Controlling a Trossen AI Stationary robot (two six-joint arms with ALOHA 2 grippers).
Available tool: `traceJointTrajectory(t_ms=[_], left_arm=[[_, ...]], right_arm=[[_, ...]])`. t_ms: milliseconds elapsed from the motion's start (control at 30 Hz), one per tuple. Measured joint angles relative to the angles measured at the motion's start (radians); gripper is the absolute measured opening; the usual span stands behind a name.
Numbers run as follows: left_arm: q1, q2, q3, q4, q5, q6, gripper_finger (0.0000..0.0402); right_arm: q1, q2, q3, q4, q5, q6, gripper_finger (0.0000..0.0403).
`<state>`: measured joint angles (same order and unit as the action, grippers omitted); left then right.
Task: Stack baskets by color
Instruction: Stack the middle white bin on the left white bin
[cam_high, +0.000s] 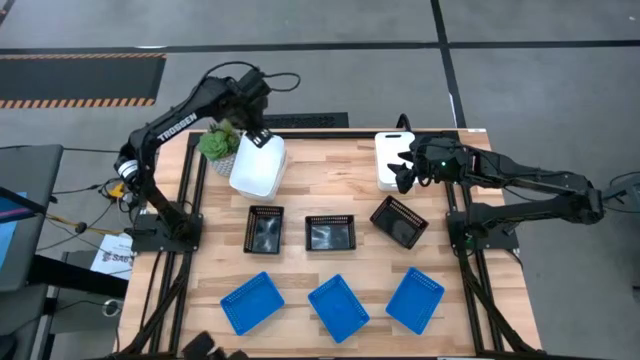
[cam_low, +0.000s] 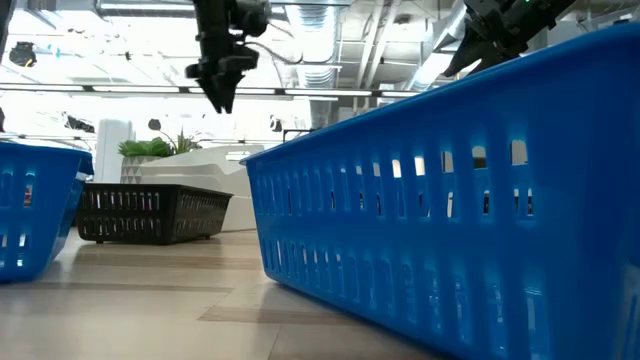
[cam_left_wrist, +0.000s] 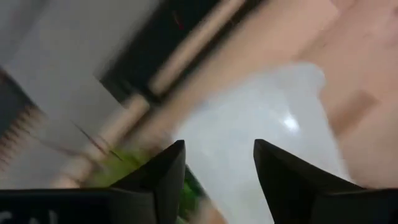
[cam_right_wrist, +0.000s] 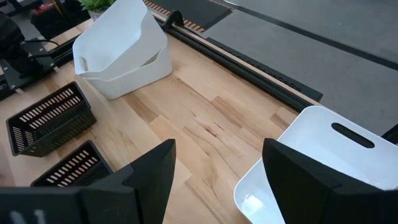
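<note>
My L pincer (cam_high: 262, 137) hangs open just above two nested white baskets (cam_high: 257, 165) at table (cam_high: 330, 205) far edge, plant (cam_high: 219, 143) beside. R pincer (cam_high: 404, 170) open over 3rd white basket (cam_high: 392, 160); bare wood between.

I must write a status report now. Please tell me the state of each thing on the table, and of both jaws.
White pair: nested, upper basket tilted, released.
Single white basket: upright, unstacked, far right corner.
Black baskets: three, separate, unstacked.
Blue baskets: three, separate, unstacked.
Potted plant: standing beside the white pair.
Left gripper: jaws open, above the white pair.
Right gripper: jaws open, at the single white basket.
</note>
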<state>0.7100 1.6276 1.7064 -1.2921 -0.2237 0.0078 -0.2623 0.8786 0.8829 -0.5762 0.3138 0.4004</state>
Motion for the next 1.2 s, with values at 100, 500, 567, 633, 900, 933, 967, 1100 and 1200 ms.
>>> traceJointTrajectory(t_ms=[100,500,567,633,900,933,967,1100,1200], left_arm=[[-0.012,0.004,0.0,0.031,0.065,0.11,0.0174],[-0.211,0.003,0.0,-0.153,0.093,-0.469,0.0174],[-0.273,0.01,-0.002,-0.143,0.019,-0.504,0.0174],[-0.313,0.01,-0.028,-0.086,-0.026,-0.537,0.0174],[-0.325,0.011,-0.231,0.162,-0.034,-0.666,0.0174],[-0.325,0.011,-0.25,0.181,-0.034,-0.675,0.0174],[-0.325,0.011,-0.271,0.205,-0.035,-0.683,0.0174],[-0.326,0.011,-0.349,0.236,-0.042,-0.71,0.0174],[-0.329,0.011,-0.399,0.258,-0.066,-0.701,0.0174]], right_arm=[[0.0,0.0,0.0,0.0,0.0,0.0,0.0264],[0.0,0.0,0.0,-0.001,0.003,0.019,0.0264],[0.0,0.0,0.0,-0.001,0.003,0.019,0.0264],[0.0,0.0,0.0,-0.001,0.003,0.019,0.0264],[0.0,0.0,0.0,0.0,0.003,0.014,0.0264],[0.0,0.0,0.0,0.0,0.003,0.014,0.0264],[0.0,0.0,0.0,-0.001,0.003,0.014,0.0264],[0.0,0.0,0.0,-0.001,0.003,0.013,0.0264],[0.0,0.0,0.0,-0.001,0.003,0.013,0.0264]])
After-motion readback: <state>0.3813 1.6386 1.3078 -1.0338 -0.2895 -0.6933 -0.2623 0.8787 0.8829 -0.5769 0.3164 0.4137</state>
